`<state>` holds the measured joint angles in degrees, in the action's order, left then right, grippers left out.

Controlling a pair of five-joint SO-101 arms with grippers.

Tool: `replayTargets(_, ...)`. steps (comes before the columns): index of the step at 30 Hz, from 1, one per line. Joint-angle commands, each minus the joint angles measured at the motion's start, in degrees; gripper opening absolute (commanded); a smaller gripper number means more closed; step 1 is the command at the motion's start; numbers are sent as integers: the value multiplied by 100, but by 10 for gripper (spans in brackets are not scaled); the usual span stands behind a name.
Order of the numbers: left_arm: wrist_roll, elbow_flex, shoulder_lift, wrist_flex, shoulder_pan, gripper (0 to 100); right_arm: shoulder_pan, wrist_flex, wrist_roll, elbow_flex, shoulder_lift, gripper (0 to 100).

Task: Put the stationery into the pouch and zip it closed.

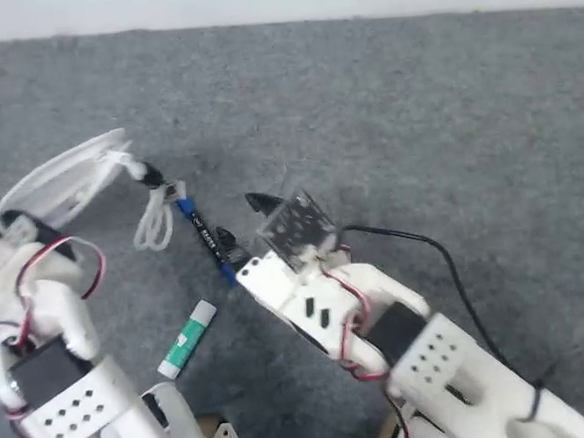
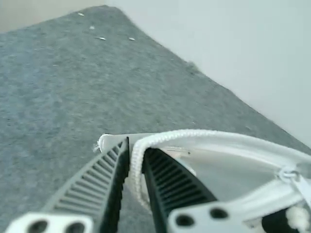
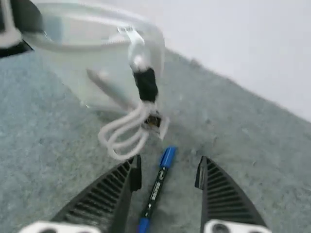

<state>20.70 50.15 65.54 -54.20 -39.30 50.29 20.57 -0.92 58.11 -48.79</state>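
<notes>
High view: translucent white pouch (image 1: 64, 180) tilted up over grey felt-like mat (image 1: 414, 100); green-and-white glue stick (image 1: 187, 339) lies flat between the arms.
Left gripper (image 2: 133, 150): ribbed dark fingers (image 2: 165, 179) pinched on the pouch's corded rim.
Right gripper (image 3: 167, 172): partly open, holding nothing.
Pen (image 3: 158, 187): slim, black, blue-capped — on the mat between the right gripper's fingers, untouched, cap toward the pouch's white cord loop (image 3: 124, 133).
</notes>
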Motion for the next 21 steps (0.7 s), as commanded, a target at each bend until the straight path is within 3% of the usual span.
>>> replayTargets(1,114,-541,18,255,-466,10,66,31,466,-703,778,170)
replayTargets(11,114,-505,9,255,-730,10,110,-40,607,-1512,2440,173)
replayTargets(16,114,-505,18,246,-712,10,259,-40,1169,-1987,3081,173)
replayTargets(21,114,-505,26,229,-712,10,251,-40,1204,-2479,3873,173)
